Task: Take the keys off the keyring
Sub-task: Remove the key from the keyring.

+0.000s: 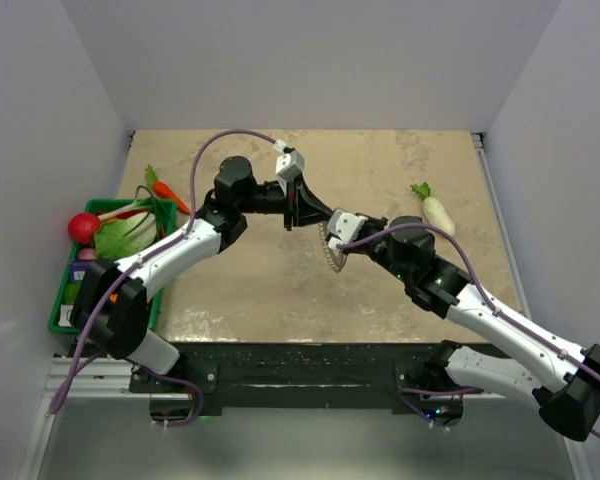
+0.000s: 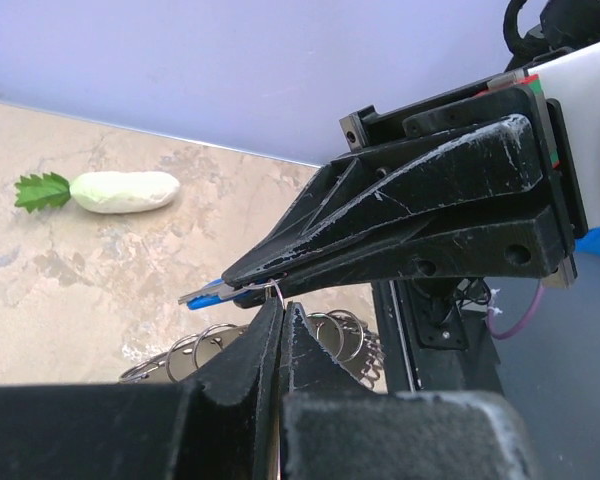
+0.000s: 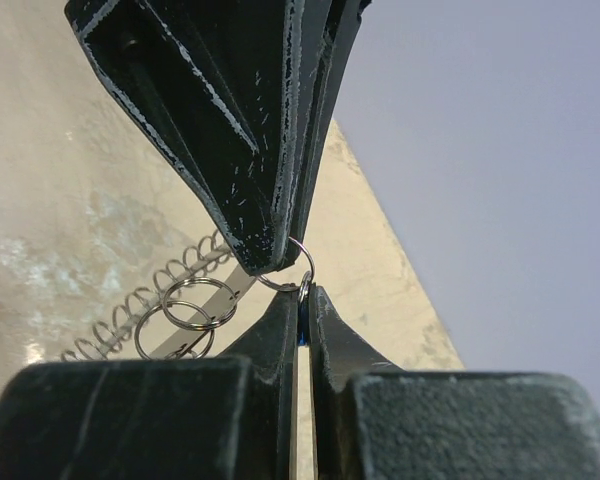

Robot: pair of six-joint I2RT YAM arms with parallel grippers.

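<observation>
Both grippers meet tip to tip above the middle of the table. My left gripper (image 1: 317,218) (image 2: 281,306) is shut on a small silver split ring (image 3: 302,262) of the keyring. The rest of the keyring (image 1: 329,256) (image 2: 205,347) (image 3: 175,300), a grey coil of linked rings, hangs under the fingertips. My right gripper (image 1: 333,231) (image 3: 305,292) is shut on the blue head of the key (image 2: 212,293) (image 3: 301,335). The small ring passes through the key's head. Most of the key is hidden between the right fingers.
A white radish (image 1: 436,211) (image 2: 126,192) with green leaves lies at the back right of the table. A green basket (image 1: 64,292) of toy vegetables stands at the left edge, with a carrot (image 1: 167,190) beside it. White walls close in the table.
</observation>
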